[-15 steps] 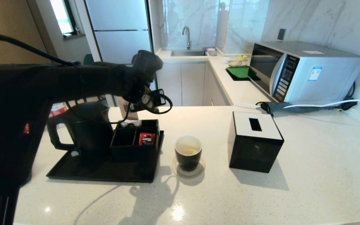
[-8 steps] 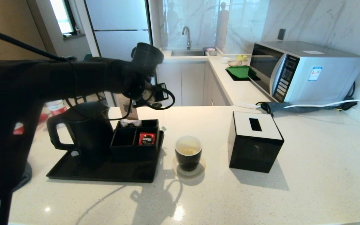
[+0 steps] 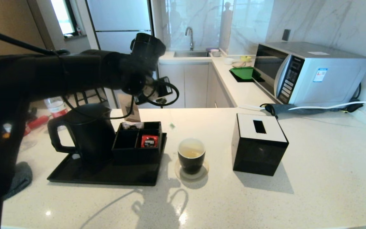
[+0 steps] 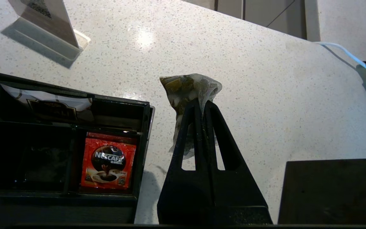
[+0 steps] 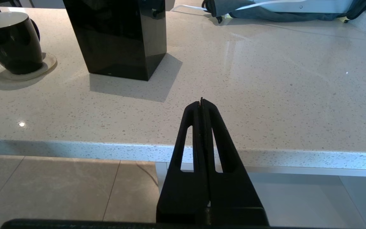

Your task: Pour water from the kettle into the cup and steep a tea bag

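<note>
My left gripper (image 4: 203, 101) is shut on the tea bag (image 4: 186, 87), a crumpled gauzy pouch pinched at the fingertips, high above the counter. In the head view the left arm (image 3: 132, 74) reaches over the tray, and a small green tag (image 3: 172, 125) dangles below it, left of and behind the cup (image 3: 191, 156). The cup stands on a coaster with pale yellowish water (image 3: 191, 154) inside. The black kettle (image 3: 87, 130) stands upright on the tray (image 3: 103, 175). My right gripper (image 5: 202, 101) is shut and empty, low before the counter's front edge.
A black organizer (image 3: 138, 141) on the tray holds a red sachet (image 3: 149, 141). A black cube box (image 3: 257, 143) stands right of the cup. A microwave (image 3: 310, 73) and cables sit at the back right. A card stand (image 4: 43, 22) is behind the organizer.
My left arm has risen and shifted slightly right, lifting the tea bag higher; the dangling tag has come up and moved toward the cup.
</note>
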You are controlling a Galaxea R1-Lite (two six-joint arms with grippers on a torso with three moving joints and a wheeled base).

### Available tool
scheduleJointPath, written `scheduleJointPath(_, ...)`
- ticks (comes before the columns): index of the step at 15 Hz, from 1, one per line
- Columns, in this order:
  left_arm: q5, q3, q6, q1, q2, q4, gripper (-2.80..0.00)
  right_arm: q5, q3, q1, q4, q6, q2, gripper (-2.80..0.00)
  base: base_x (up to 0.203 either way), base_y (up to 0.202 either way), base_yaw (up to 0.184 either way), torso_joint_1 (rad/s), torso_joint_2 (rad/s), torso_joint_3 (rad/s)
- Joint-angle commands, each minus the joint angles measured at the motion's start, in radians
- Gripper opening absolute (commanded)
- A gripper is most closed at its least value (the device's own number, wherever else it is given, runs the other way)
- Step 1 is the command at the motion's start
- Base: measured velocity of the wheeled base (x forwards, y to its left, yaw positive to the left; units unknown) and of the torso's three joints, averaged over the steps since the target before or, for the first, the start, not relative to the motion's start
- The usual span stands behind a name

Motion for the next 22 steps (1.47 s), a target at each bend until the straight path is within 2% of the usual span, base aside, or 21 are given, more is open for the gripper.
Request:
scheduleJointPath(1, 0.002, 0.001, -0.003, -0.007, -0.018, 0.004, -2.8, 0.0, 0.0, 0.0, 0.0, 0.0, 0.001, -2.8, 0.0, 0.0, 0.0, 0.0, 0.0, 0.0)
scheduleJointPath(8, 0.0, 0.003, -0.003, -0.03, -0.059, 0.007, -2.8, 0.0, 0.0, 0.0, 0.0, 0.0, 0.001, -2.8, 0.0, 0.0, 0.0, 0.0, 0.0, 0.0)
scheduleJointPath(16, 0.002, 0.009, -0.003, -0.103, -0.134, 0.033, -2.8, 0.0, 0.0, 0.0, 0.0, -0.004, 0.001, -2.8, 0.0, 0.0, 0.0, 0.0, 0.0, 0.0)
scheduleJointPath(22, 0.002, 0.012, -0.005, -0.106, -0.179, 0.074, -2.8, -0.003, -0.002, 0.0, -0.017, -0.025, 0.001, -2.8, 0.0, 0.0, 0.0, 0.0, 0.0, 0.0)
